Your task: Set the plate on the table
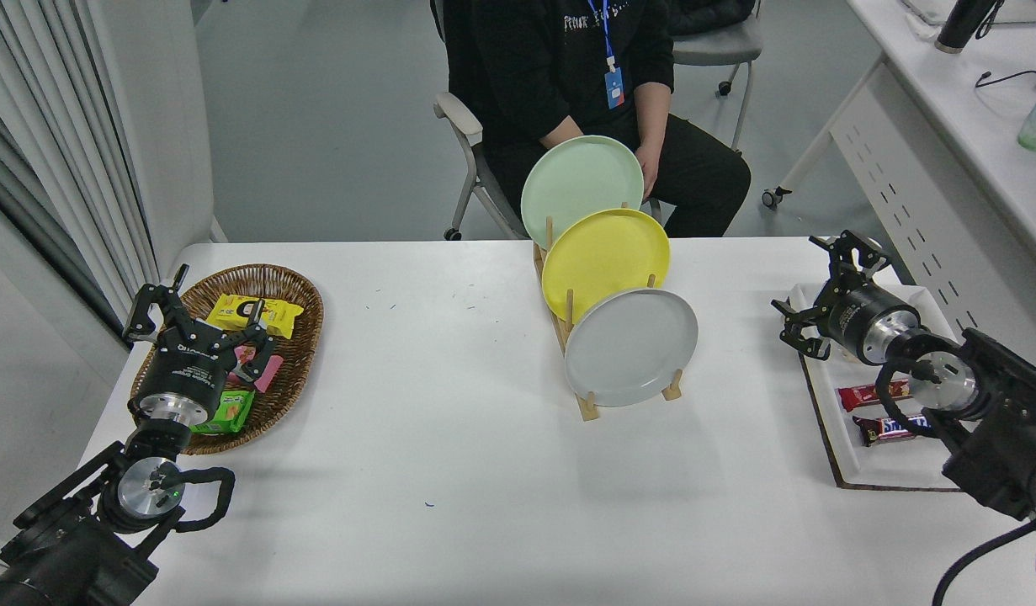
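Plate (pixel 631 347): round, light-grey, shallow-rimmed, standing on edge in the nearest slot of a wooden rack (pixel 587 402) on the smooth white table (pixel 450 438).
Behind it stand a yellow plate (pixel 606 263) and a mint-green plate (pixel 581 187); the right gripper (pixel 808 290), right of the rack, and the left gripper (pixel 199 316), over a wicker basket (pixel 303 290) far left, both have jaws spread, grasping nothing.

At your far left you have a wicker basket (pixel 303 290) holding a yellow snack pack (pixel 241 311), a pink packet (pixel 268 375) and a green packet (pixel 229 412). Mid-table stands a wooden rack (pixel 587 407) with a yellow plate (pixel 606 263) leaning in it and a mint-green plate (pixel 581 187) behind that. To your right lies a white tray (pixel 863 467) with two chocolate bars (pixel 873 395) side by side. Beyond the far edge a person (pixel 568 67) in black sits on a chair (pixel 467 143).
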Robot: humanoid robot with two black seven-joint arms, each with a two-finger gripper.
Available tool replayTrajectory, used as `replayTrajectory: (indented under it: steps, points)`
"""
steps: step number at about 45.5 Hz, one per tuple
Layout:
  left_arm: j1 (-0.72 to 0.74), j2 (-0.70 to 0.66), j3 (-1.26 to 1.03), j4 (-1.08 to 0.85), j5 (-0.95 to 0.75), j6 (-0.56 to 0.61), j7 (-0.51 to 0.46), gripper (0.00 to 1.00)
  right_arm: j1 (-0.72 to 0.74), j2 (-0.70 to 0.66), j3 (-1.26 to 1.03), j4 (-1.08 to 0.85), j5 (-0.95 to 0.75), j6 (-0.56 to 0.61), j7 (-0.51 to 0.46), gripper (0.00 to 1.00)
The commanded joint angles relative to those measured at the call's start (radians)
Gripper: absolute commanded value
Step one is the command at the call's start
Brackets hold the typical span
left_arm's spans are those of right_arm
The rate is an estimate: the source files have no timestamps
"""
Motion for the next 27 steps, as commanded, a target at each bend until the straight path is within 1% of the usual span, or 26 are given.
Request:
replayTrajectory:
  steps: [1,27]
  points:
    - [-0.001,0.0,-0.001,0.0,0.0,-0.002,0.002,0.98,0.002,0.001,0.004,0.001,0.0,0.0,0.001,1.0]
    - [-0.001,0.0,0.0,0.0,0.0,0.0,0.0,0.98,0.006,0.004,-0.001,0.001,0.0,-0.009,0.0,1.0]
